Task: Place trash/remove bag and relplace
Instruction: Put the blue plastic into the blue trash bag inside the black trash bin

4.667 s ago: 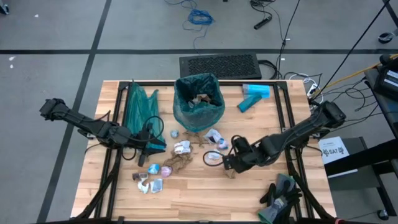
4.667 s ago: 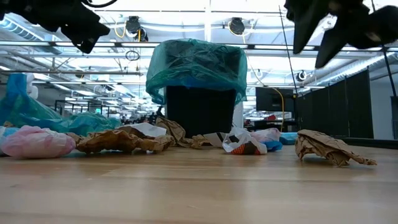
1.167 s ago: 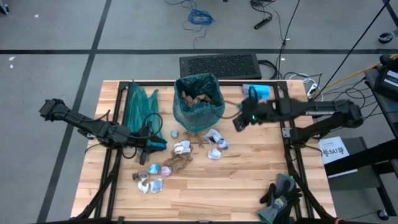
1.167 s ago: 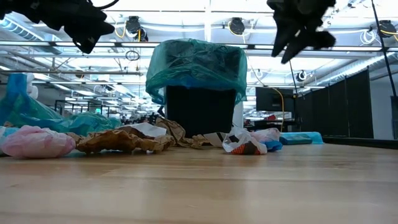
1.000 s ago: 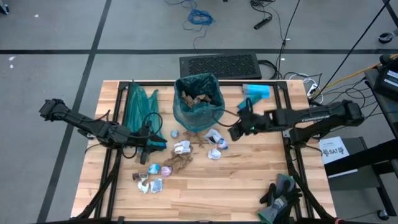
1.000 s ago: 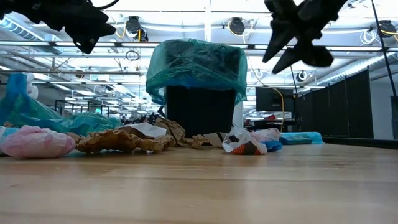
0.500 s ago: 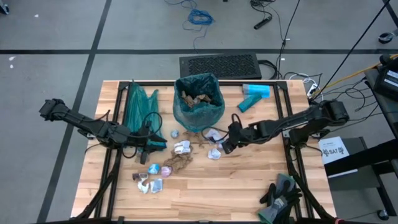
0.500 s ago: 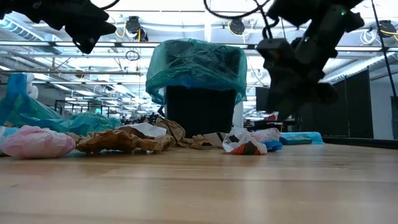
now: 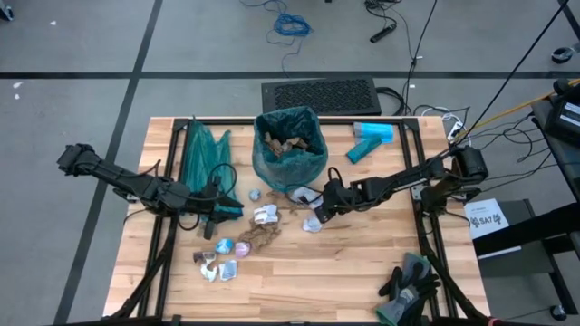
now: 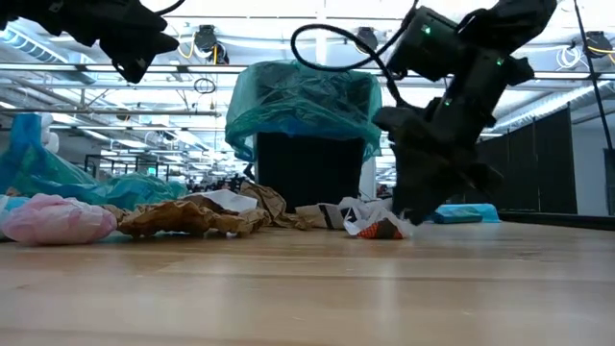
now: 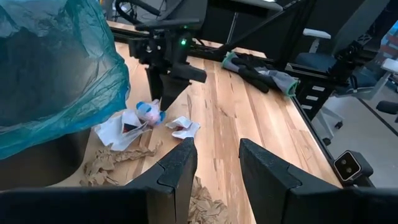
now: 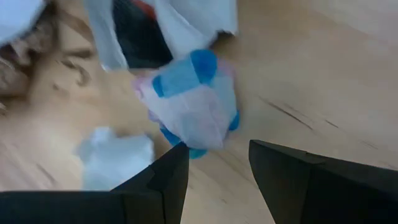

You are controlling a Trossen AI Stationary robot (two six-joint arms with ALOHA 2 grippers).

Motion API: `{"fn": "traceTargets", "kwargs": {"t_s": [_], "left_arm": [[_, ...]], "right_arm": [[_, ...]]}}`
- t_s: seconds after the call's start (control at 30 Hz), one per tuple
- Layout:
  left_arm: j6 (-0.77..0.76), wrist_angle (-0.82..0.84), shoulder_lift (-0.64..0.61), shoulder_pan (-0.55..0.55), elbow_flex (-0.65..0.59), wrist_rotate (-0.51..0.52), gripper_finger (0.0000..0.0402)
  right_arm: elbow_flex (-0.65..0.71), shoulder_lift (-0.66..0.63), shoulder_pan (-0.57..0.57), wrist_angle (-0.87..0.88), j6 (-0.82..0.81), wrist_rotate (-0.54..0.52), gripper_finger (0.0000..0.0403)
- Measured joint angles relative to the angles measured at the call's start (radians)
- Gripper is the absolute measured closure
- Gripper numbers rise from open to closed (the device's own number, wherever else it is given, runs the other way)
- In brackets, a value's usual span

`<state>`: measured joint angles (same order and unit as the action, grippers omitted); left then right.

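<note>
I'm hovering right gripper (image 12: 212,163) just above a blue-and-white wrapper (image 12: 194,102), fingers spread and empty, bin (image 9: 289,145) just beyond, left gripper (image 11: 217,163) idling, spread, over brown scraps (image 11: 118,163).

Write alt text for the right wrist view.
The right gripper, fingers open, hangs just over a crumpled white-and-blue wrapper on the wooden table. A white wrapper with a dark inside and a small pale scrap lie beside it.
</note>
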<state>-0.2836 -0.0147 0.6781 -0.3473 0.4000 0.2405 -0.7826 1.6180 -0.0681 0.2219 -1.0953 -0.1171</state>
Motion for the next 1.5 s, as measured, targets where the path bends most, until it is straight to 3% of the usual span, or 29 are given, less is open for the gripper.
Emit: {"fn": "traceTargets", "kwargs": {"t_s": [0.23, 0.4, 0.67, 0.87, 1.0, 1.1, 1.23, 1.5], "left_arm": [[0.001, 0.001, 0.000, 0.000, 0.000, -0.001, 0.0275], [0.001, 0.002, 0.000, 0.000, 0.000, -0.001, 0.0275], [0.002, 0.006, 0.000, 0.000, 0.000, -0.001, 0.0275], [0.002, 0.005, 0.000, 0.000, 0.000, -0.001, 0.0275], [0.002, 0.005, 0.000, 0.000, 0.000, -0.002, 0.0275], [0.002, 0.006, 0.000, 0.000, 0.000, -0.002, 0.0275], [0.003, 0.006, 0.000, 0.000, 0.000, -0.001, 0.0275], [0.010, 0.011, 0.000, 0.000, 0.000, 0.003, 0.0275]], "right_arm": [[-0.028, -0.060, -0.024, -0.033, -0.045, 0.037, 0.0243], [-0.065, -0.074, -0.022, -0.010, -0.020, -0.011, 0.0243], [-0.074, -0.008, 0.045, 0.001, 0.034, -0.011, 0.0243], [-0.075, 0.086, 0.059, -0.035, 0.037, 0.115, 0.0243], [-0.078, 0.129, 0.020, -0.051, 0.033, 0.131, 0.0246], [-0.079, 0.147, -0.006, -0.051, 0.036, 0.116, 0.0280], [-0.077, 0.130, -0.030, -0.044, 0.056, 0.116, 0.0379], [-0.098, -0.055, -0.039, 0.048, 0.042, 0.120, 0.0399]]}}
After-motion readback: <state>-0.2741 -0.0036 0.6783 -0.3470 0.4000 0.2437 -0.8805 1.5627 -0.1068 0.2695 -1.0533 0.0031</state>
